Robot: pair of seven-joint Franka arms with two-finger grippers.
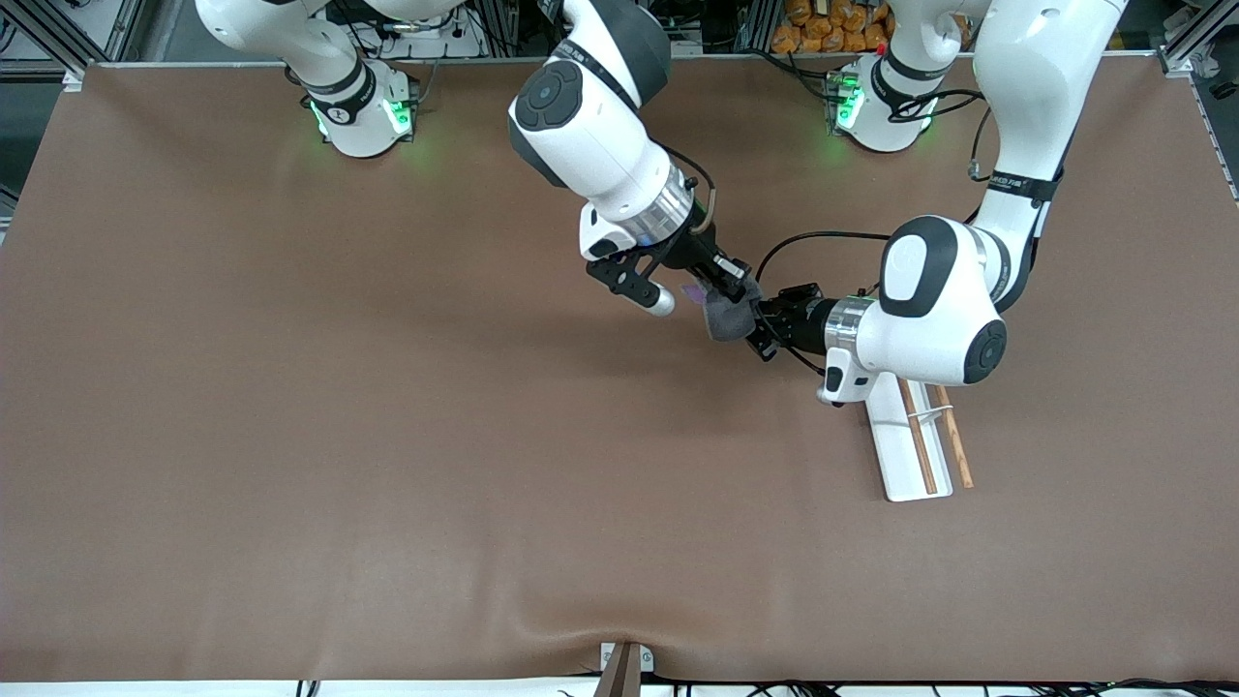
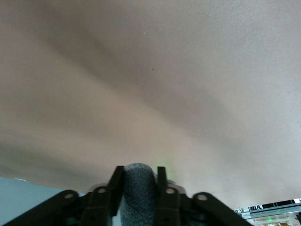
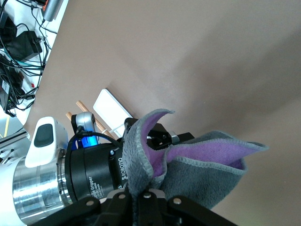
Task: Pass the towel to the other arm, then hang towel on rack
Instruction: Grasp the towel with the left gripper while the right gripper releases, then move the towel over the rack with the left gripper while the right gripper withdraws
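The towel (image 1: 728, 318) is dark grey with a purple inner face and hangs in the air between both grippers, over the table's middle. My right gripper (image 1: 738, 287) is shut on one edge of it; in the right wrist view the towel (image 3: 207, 179) runs up out of that gripper (image 3: 141, 197). My left gripper (image 1: 763, 327) is closing on a fold of the towel (image 2: 139, 195), between its fingers (image 2: 115, 181). The rack (image 1: 895, 455) lies on the table under the left arm's wrist, partly hidden by it. It also shows in the right wrist view (image 3: 110, 109).
The brown table cover (image 1: 387, 436) spreads all around. Both arm bases (image 1: 363, 111) stand along the edge farthest from the front camera. A small bracket (image 1: 624, 663) sits at the table's nearest edge.
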